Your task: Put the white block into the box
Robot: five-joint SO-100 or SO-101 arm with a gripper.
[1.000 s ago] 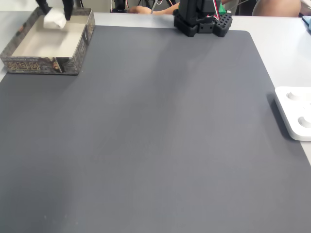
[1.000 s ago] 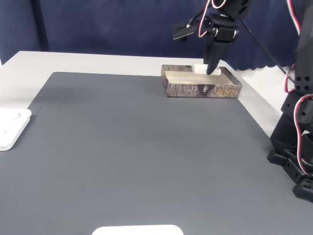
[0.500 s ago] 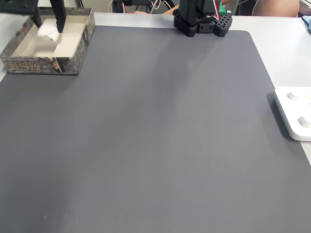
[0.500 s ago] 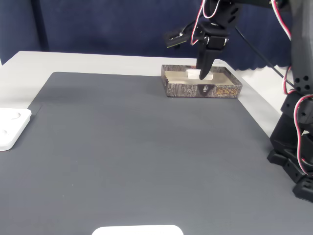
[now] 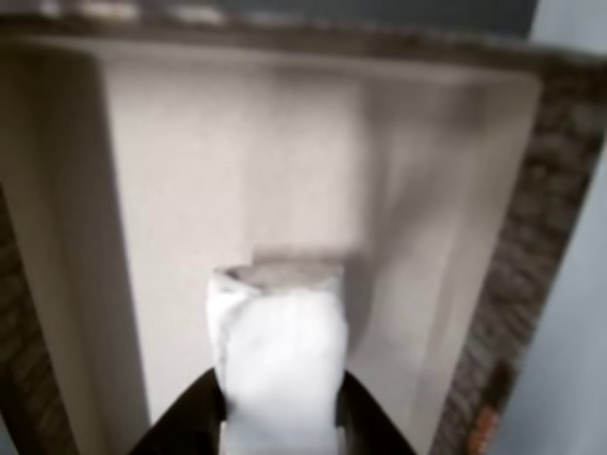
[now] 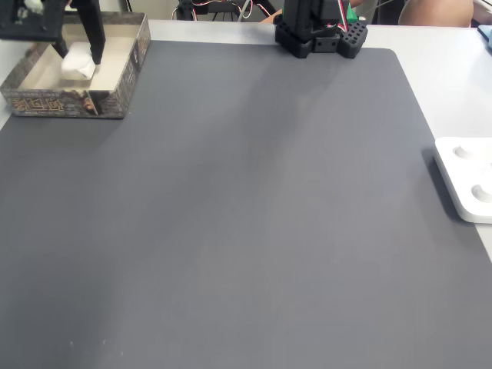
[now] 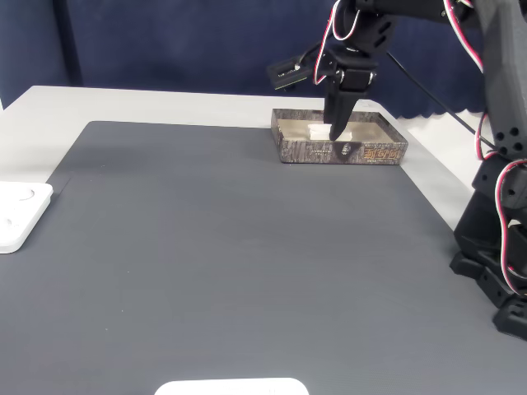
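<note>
Down it comes! Compared with a second ago, the gripper (image 7: pixel 336 132) has dropped lower and slid along the box (image 6: pixel 23 101) toward its middle, carrying the white block (image 6: pixel 78 63) with it.

Going left to right in a fixed view: the box sits at the far left with the gripper (image 6: pixel 77 65) planted inside it, the grey mat (image 6: pixel 254 215) stretches away to its right, the arm's black base (image 6: pixel 319 31) stands at the back, and a flat white device (image 6: pixel 467 181) lies far off at the right edge of the worktop.

Up close, the block (image 5: pixel 278 365) is pinched between the dark fingers (image 5: pixel 204 408), its end just above the beige floor (image 5: pixel 237 161) of the box. It looks light, stiff and matte, so probably not slippery; holding it across the narrow sides seems sound. Letting go looks like the next call.
</note>
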